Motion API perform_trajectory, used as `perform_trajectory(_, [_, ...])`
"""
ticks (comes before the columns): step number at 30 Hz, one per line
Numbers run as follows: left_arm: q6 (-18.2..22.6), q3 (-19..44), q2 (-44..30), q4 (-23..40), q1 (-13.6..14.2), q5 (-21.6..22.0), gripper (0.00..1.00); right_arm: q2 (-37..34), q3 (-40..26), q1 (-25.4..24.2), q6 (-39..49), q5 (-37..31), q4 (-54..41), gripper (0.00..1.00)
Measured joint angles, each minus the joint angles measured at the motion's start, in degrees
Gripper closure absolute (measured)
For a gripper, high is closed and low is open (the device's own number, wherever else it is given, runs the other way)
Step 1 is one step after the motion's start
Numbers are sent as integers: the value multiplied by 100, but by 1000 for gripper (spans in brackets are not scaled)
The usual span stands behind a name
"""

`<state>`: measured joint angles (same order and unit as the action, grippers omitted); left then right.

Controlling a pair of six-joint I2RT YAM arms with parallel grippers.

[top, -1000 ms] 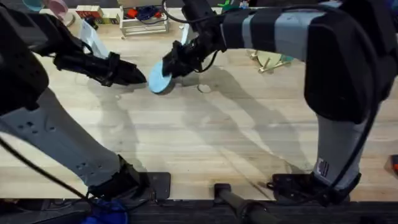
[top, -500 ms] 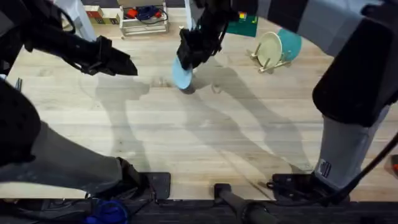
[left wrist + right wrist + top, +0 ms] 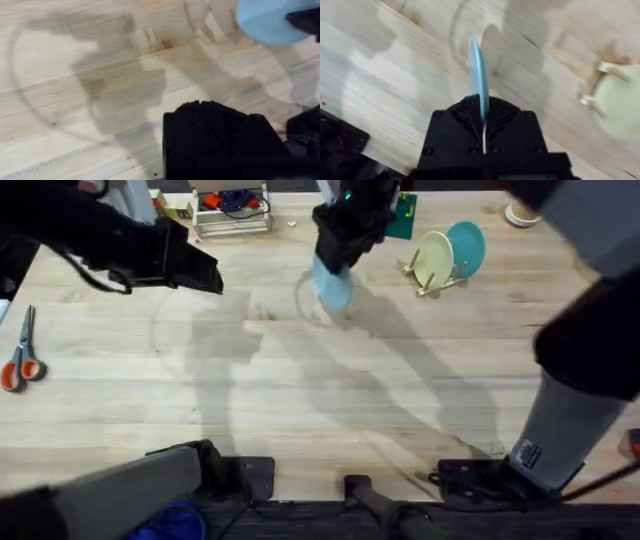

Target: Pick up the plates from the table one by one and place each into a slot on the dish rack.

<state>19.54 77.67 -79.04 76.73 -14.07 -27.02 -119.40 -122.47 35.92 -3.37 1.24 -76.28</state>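
Since the earlier frames, both arms have shifted: the left gripper (image 3: pixel 205 277) has drawn back from the plate toward the table's left side, and the right gripper (image 3: pixel 338 255) has carried the pale blue plate (image 3: pixel 331 285) up off the boards and rightward, toward the rack.

Item, left gripper: hovers over bare table (image 3: pixel 300 400), well apart from the plate, which lies off to its right. Finger state: shut. Orange-handled scissors (image 3: pixel 18 358) lie farther to its left, unused.

Item, right gripper (image 3: pixel 482 120): fingers clamped narrow on the edge of the pale blue plate (image 3: pixel 479 75), which stands out on edge beyond the fingertips, clear of the wood.

Item, dish rack (image 3: pixel 435 280): to the right of the right gripper, near but not touching. Holds a cream-yellow plate (image 3: pixel 433 257) and a teal plate (image 3: pixel 466 248), both upright in slots.

Step in hand, by judgement: transport of the third plate to the rack.

Next move calls for: further travel rightward, plate kept on edge and parallel to the two already racked, then a lowering between free pegs on the rack's near side, beside the cream-yellow plate, without knocking it.
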Motion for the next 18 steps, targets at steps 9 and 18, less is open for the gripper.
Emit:
perform_trajectory(9, [-223, -1, 791, 183, 5, 342, 962, 921, -44, 0, 342, -943, -522, 969])
perform_trajectory(18, [-504, 0, 1053, 328, 31, 714, 962, 1570, -48, -114, 504, -1563, -849, 968])
